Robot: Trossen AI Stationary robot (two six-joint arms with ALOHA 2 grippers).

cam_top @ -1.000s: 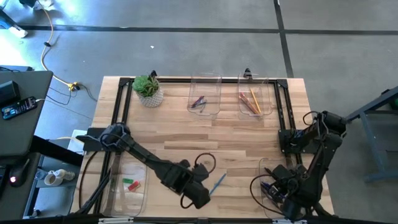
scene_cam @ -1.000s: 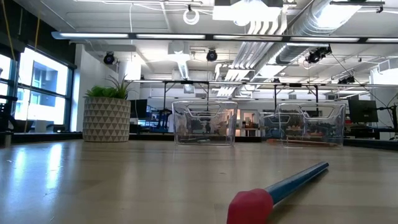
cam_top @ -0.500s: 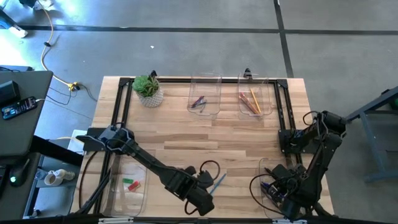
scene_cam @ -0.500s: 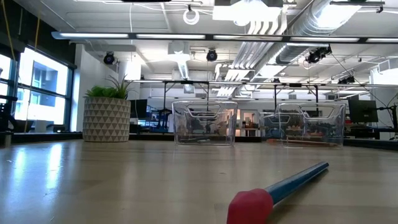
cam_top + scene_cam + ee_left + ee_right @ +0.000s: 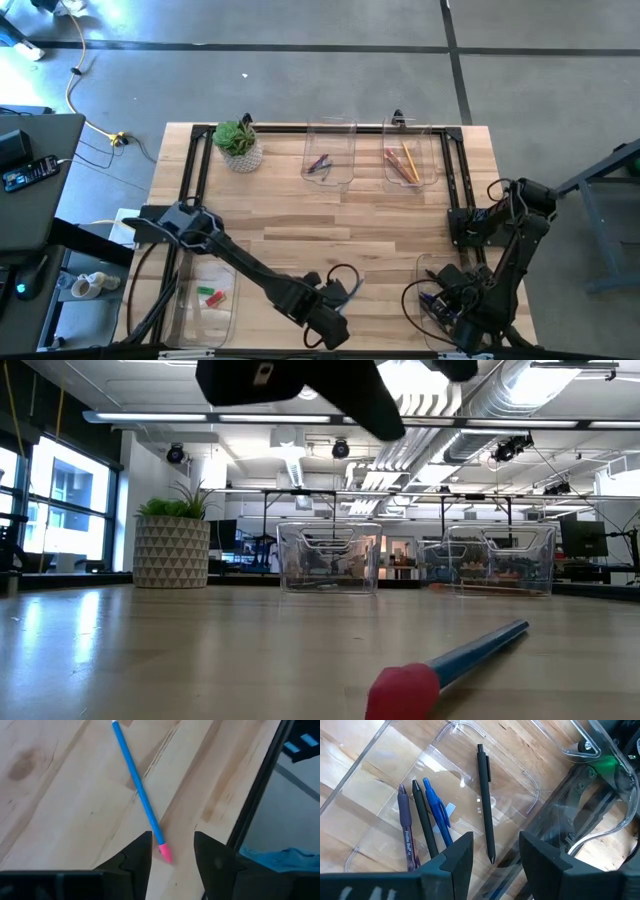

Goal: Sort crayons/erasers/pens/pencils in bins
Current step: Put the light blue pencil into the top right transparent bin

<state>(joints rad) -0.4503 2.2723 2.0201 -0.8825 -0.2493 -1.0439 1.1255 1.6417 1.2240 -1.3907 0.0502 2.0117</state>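
The blue pencil [image 5: 138,790] with the pink eraser tip lies flat on the worktop [image 5: 380,215] at the 6 o'clock edge. Its pink tip sits well below the released fingers of the left end effector [image 5: 172,851]. The right end effector [image 5: 495,851], fingers apart and empty, hangs over the pen bin [image 5: 400,770] at 5 o'clock.

High view: the left gripper [image 5: 340,290] covers most of the blue stick [image 5: 352,289]; only a short length shows. Contents of the two far bins [image 5: 330,152] are too small to sort by kind. The near-right bin [image 5: 430,268] lies largely under the right arm. Low view: the stick's red tip [image 5: 402,690] is blurred and cut by the bottom edge. Right wrist view: the three left pens [image 5: 425,822] run behind the fingers [image 5: 455,860], lower ends hidden.
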